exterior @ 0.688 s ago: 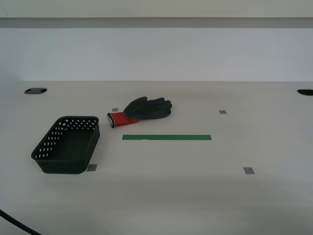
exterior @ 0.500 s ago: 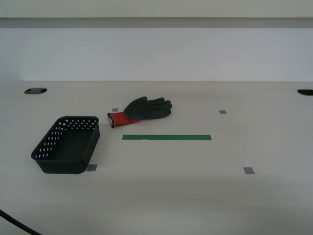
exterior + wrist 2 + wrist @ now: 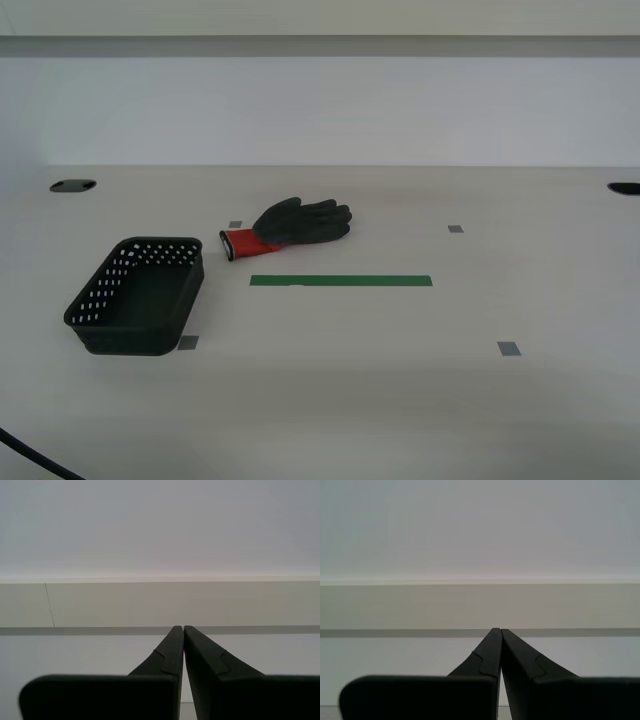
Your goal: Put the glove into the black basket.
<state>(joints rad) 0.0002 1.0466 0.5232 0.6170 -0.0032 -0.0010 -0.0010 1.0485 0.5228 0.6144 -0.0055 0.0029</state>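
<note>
The glove (image 3: 295, 225), dark grey with a red cuff edged in black, lies flat on the pale table, cuff toward the exterior view's left. The black basket (image 3: 137, 295), perforated and empty, stands nearer the camera at the exterior view's left, apart from the glove. Neither arm shows in the exterior view. My first gripper (image 3: 499, 631) is shut and empty, pointing at a pale wall. My second gripper (image 3: 183, 628) is likewise shut and empty, facing the wall. Neither wrist view shows the glove or the basket.
A green tape strip (image 3: 341, 281) lies just in front of the glove. Small grey tape squares (image 3: 509, 349) mark the table. Dark cable holes (image 3: 72, 186) sit at the far corners. A black cable (image 3: 30, 455) crosses the near corner at the exterior view's left.
</note>
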